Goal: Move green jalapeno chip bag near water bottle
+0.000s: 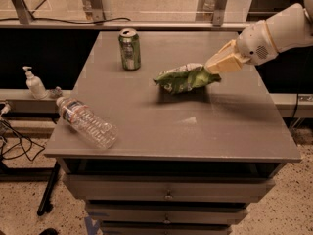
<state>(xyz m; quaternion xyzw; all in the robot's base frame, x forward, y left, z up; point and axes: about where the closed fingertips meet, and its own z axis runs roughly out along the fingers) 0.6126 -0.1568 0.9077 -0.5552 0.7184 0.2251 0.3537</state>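
Note:
The green jalapeno chip bag (183,78) is a wrinkly green foil bag held just above the grey table (195,131), right of centre, casting a shadow under it. My gripper (211,70) comes in from the right on a white arm and is shut on the bag's right end. The water bottle (87,123) is clear and ribbed with a white cap; it lies on its side at the table's front left corner, well left of the bag.
A green soda can (130,49) stands upright at the back left of the table. A small white pump bottle (34,83) stands on a ledge to the left, off the table. Drawers are below the tabletop.

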